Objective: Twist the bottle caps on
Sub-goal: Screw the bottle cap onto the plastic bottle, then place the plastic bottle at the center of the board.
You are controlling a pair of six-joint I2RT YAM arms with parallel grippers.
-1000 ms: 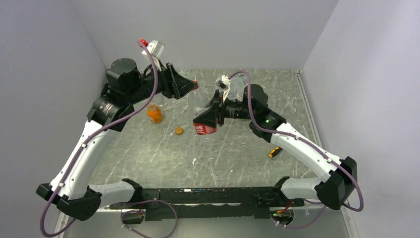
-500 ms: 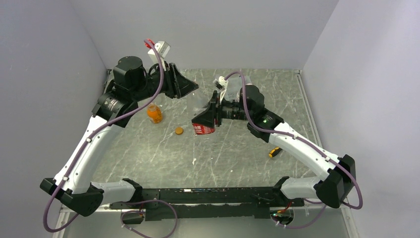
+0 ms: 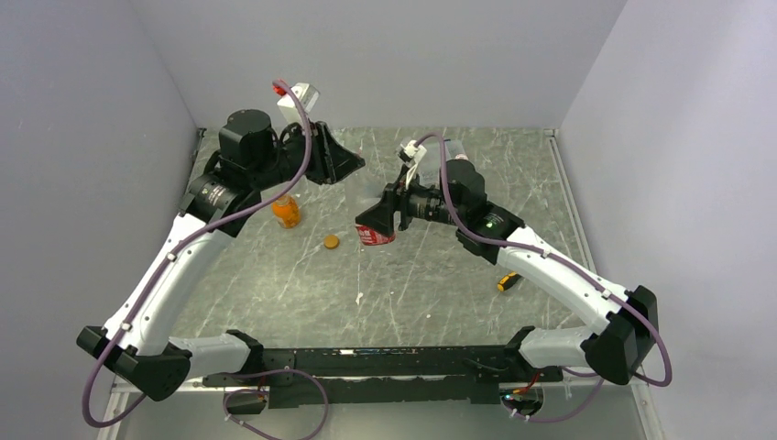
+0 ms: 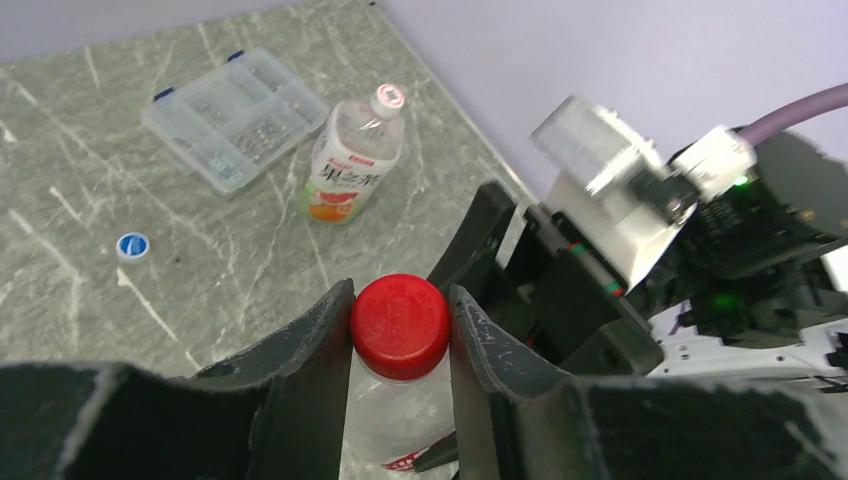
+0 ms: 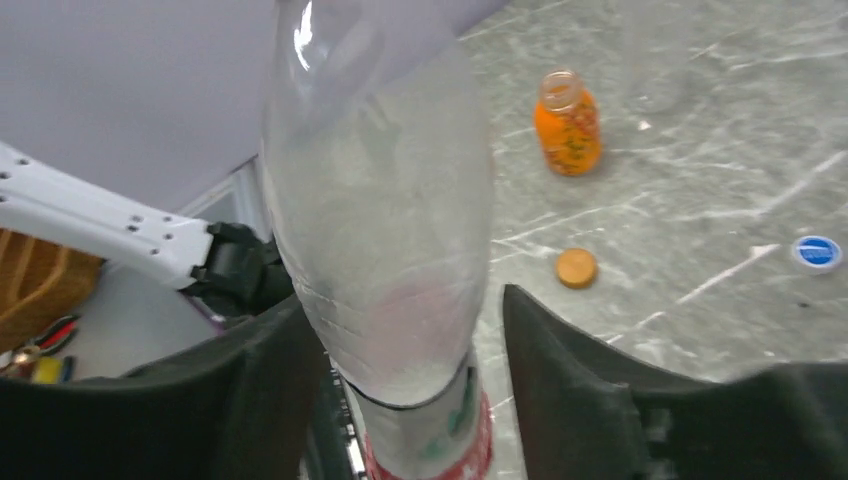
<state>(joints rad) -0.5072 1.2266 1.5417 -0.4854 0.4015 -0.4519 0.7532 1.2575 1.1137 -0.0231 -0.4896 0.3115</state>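
Observation:
A clear bottle with a red label (image 4: 395, 425) is held above mid-table, and a red bottle cap (image 4: 398, 325) sits on its neck. My left gripper (image 4: 400, 292) is shut on that red cap from the side. My right gripper (image 5: 405, 300) is open around the bottle's body (image 5: 380, 230), with a gap on the right side. In the top view the left gripper (image 3: 355, 165) is over the bottle (image 3: 374, 234) and the right gripper (image 3: 371, 223) is at its label. An orange cap (image 3: 331, 242) and a blue cap (image 4: 132, 245) lie loose on the table.
A squat orange bottle (image 3: 286, 211) stands uncapped at the left. A white-labelled bottle (image 4: 355, 165) stands beside a flat clear compartment box (image 4: 235, 115) at the back. A yellow-handled screwdriver (image 3: 508, 280) lies under the right arm.
The right gripper has opened off the bottle's body. The left gripper has closed on the red cap.

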